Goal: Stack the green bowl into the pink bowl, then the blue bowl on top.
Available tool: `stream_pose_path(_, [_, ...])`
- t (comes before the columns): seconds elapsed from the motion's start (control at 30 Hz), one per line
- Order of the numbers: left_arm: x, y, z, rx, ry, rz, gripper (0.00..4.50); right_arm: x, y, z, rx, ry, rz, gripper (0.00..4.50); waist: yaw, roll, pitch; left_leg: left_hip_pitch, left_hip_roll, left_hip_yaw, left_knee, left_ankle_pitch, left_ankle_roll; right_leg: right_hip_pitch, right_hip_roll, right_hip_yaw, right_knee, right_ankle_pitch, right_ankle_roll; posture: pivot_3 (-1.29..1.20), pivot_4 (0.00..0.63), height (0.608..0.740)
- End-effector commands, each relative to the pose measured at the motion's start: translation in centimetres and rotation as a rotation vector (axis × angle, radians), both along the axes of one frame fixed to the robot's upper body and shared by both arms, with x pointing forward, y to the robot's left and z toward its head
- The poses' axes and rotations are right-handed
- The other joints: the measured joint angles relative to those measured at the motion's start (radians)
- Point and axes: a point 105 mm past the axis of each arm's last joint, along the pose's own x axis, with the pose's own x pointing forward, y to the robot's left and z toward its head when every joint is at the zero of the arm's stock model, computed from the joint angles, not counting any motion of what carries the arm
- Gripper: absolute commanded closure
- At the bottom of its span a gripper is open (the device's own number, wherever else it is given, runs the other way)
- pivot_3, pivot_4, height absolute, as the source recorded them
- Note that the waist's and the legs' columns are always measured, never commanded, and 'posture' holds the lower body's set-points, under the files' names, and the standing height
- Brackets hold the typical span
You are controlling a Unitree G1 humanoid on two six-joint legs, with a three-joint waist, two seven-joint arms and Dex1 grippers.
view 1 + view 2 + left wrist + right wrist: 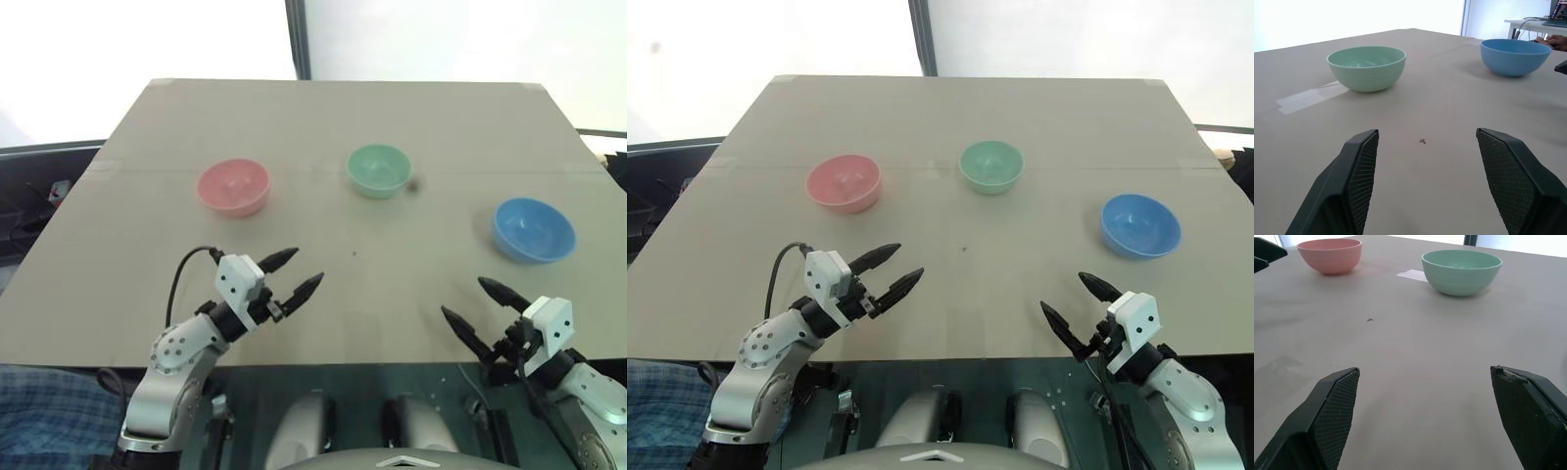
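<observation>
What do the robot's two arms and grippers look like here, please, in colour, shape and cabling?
Both arms are silver-grey metal with rounded joint housings. The left gripper and right gripper each carry a white boxy block and two black fingers tapering to points, with cross-hatched pads. A black cable loops behind the left wrist.

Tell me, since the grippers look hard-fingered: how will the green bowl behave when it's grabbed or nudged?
The green bowl looks rigid, so it should keep its shape under a pinch. Its glossy, curved wall may slip between the fingers; gripping over the rim seems safer. It sits upright on the smooth table, so a push would probably slide it rather than tip it.
</observation>
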Motion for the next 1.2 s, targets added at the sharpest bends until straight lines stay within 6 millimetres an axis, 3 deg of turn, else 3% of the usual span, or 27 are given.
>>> stream_pose_path(0.03, [0.3,-0.2,1.1,0.018,-0.038,0.017,1.14,-0.2,1.3,3.9,0.044,-0.115,0.088,0.00,0.000,0.000,0.000,0.000,0.000,0.000,0.000,0.000,0.000,0.000,0.000,0.000,0.000,0.000,0.000,0.00,0.150,0.740])
stream_pose_path(0.2, [2.5,0.9,-0.5,0.148,0.068,0.157,1.14,-0.2,2.2,7.2,0.096,-0.183,0.158,0.00,0.001,0.000,0.000,0.001,0.000,0.000,0.000,0.000,0.000,0.001,0.001,0.000,0.000,0.000,0.000,0.00,0.150,0.740])
stream_pose_path(0.33, [4.2,1.3,0.5,0.160,0.045,0.237,1.14,-0.7,3.2,8.8,0.115,-0.194,0.231,0.00,0.002,-0.001,-0.001,0.000,0.000,0.000,0.001,0.000,0.000,0.001,0.000,0.000,0.000,0.000,0.000,0.00,0.150,0.740])
stream_pose_path(0.57, [6.9,3.2,4.5,0.371,-0.177,0.393,1.14,-0.5,3.3,8.6,0.085,-0.186,0.230,0.00,0.000,-0.002,-0.001,0.000,0.000,-0.001,0.001,0.000,0.000,0.002,0.001,-0.001,0.000,0.000,0.000,0.00,0.150,0.740])
stream_pose_path(0.7, [7.9,6.2,5.2,0.451,-0.191,0.538,1.14,-0.4,3.1,8.4,0.078,-0.182,0.218,0.00,0.000,-0.002,-0.001,0.000,0.000,-0.001,0.000,0.001,-0.001,0.002,0.001,-0.001,0.000,0.000,0.000,0.00,0.150,0.740])
stream_pose_path(0.93, [10.1,10.5,4.8,0.480,-0.113,0.686,1.14,0.0,3.2,8.3,0.069,-0.186,0.213,0.00,0.002,-0.003,-0.001,0.000,0.000,-0.001,0.001,0.000,0.000,0.002,0.001,-0.001,0.001,0.000,0.000,0.00,0.150,0.740])
stream_pose_path(1.2, [11.9,10.2,3.1,0.589,-0.094,0.590,1.14,0.2,3.0,8.3,0.064,-0.198,0.188,0.00,0.003,-0.003,-0.002,0.000,0.000,-0.001,0.001,0.002,-0.004,0.001,0.000,-0.001,0.001,0.000,0.000,0.00,0.150,0.740])
